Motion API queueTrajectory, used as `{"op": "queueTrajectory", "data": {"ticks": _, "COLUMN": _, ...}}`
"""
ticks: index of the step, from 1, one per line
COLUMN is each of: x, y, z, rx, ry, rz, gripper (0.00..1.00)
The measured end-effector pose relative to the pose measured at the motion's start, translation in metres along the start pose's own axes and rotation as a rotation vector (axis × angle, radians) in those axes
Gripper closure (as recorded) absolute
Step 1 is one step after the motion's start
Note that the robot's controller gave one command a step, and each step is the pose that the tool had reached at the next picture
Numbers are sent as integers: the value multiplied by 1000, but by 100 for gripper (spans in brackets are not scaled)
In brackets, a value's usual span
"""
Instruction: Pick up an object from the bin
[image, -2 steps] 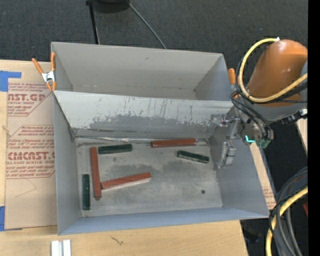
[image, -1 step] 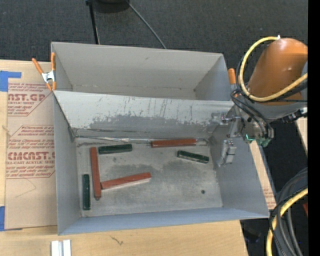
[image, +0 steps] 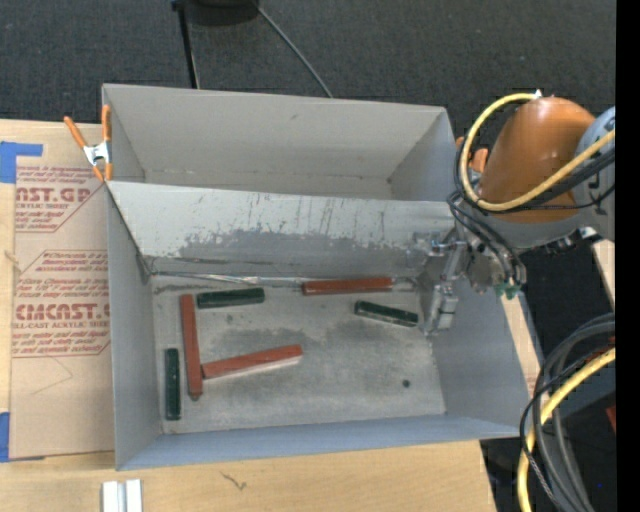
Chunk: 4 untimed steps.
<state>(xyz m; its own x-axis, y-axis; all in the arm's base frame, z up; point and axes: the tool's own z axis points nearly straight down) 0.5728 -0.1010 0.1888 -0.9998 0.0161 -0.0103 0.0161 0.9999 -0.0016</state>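
Gripper (image: 440, 305) is low in the bin (image: 280, 140), on the right of the floor, close to the right wall and near the foot of the back wall. Cannot tell whether the jaws are apart or together. Nothing is seen between them.

Nearest thing is the right green stick (image: 386, 313), dark and short, lying flat and slightly slanted. Its right end is just beside the gripper; cannot tell if they touch. The back red stick (image: 347, 287) lies flat along the back wall's foot, with its right end near the gripper.

The back green stick (image: 230, 297) is left of it, also by the back edge. The left red stick (image: 189, 345) runs front to back near the left wall. The left green stick (image: 172, 383) lies beside it, nearer the wall and the front corner. The middle red stick (image: 252, 362) angles out from the left red stick toward the centre, and their ends meet.

There is open floor at front right and centre. It is tight by the right wall, where the arm (image: 535, 150) comes over the rim.
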Motion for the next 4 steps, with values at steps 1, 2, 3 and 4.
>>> {"op": "queueTrajectory", "data": {"ticks": 1, "x": -2, "y": 4, "z": 69, "rx": -1, "ry": 4, "rz": -85, "gripper": 0}}
{"op": "queueTrajectory", "data": {"ticks": 2, "x": 2, "y": -29, "z": 103, "rx": -4, "ry": 11, "rz": -56, "gripper": 0}}
{"op": "queueTrajectory", "data": {"ticks": 3, "x": -8, "y": -28, "z": 119, "rx": -1, "ry": 8, "rz": 146, "gripper": 100}}
{"op": "queueTrajectory", "data": {"ticks": 4, "x": -8, "y": -28, "z": 119, "rx": -1, "ry": 9, "rz": 146, "gripper": 100}}
